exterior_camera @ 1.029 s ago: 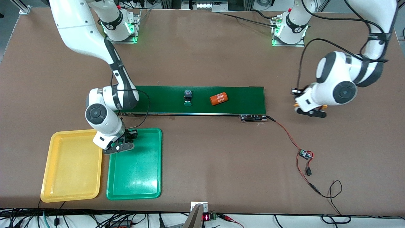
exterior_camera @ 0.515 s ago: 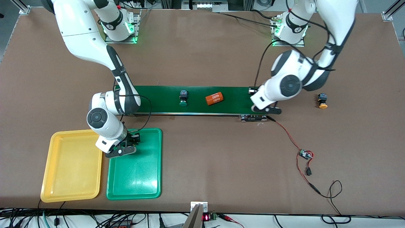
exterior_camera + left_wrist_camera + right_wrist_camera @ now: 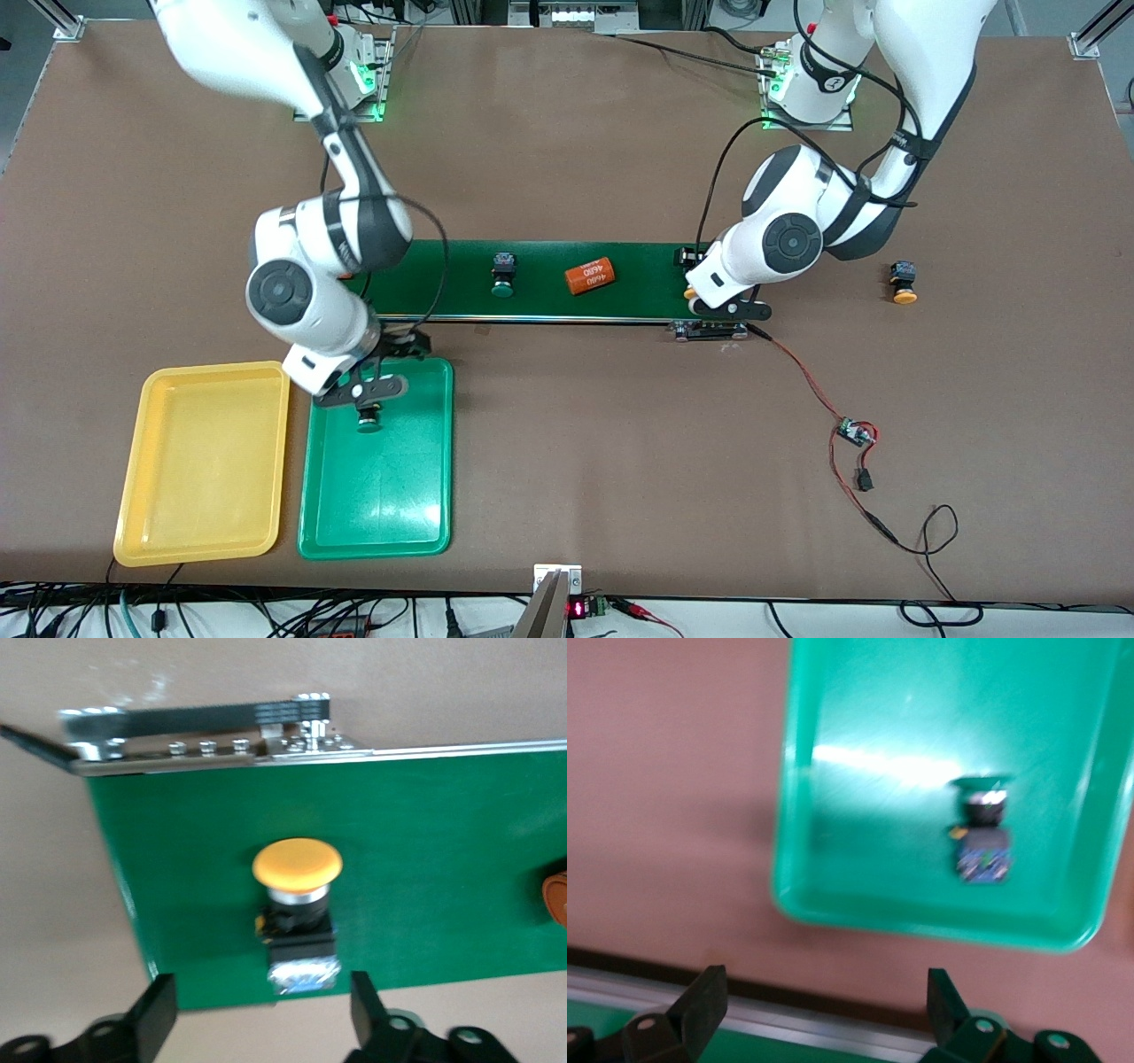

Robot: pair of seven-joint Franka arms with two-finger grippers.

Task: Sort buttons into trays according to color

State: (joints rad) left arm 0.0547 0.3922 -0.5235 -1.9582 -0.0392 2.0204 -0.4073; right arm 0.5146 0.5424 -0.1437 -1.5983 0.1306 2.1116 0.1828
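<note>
1. Now, from my remote station, I took the conveyor belt point(image 3: 549, 279) as my landmark on the bench point(image 3: 567, 461).
2. My left claw point(image 3: 719, 299) hung over the belt's end toward the left arm's end of the bench, its fingers point(image 3: 158, 1014) spread apart and holding nothing.
3. In the left wrist view, a yellow-capped button point(image 3: 297, 912) lay on its side on the belt between those spread fingers, touched by neither.
4. My right claw point(image 3: 376, 368) hovered just past the belt's edge nearer the front camera, over the rim of the green tray point(image 3: 376, 496), with its fingers point(image 3: 700, 1001) released and empty.
5. One green-capped button point(image 3: 369, 420) lay inside the green tray, at the end of it closest to the belt; the right wrist view showed it point(image 3: 982, 835) resting on the tray floor apart from the walls.
6. Another green-capped button point(image 3: 503, 274) sat on the belt about midway along it.
7. An orange cylinder point(image 3: 590, 276) lay on the belt beside that button, toward the left arm's end.
8. A second yellow-capped button point(image 3: 904, 282) rested on the bare bench off the belt's end, toward the left arm's end.
9. Beside the green tray sat the yellow tray point(image 3: 204, 461), nearer the front camera than the belt, with no button in it.
</note>
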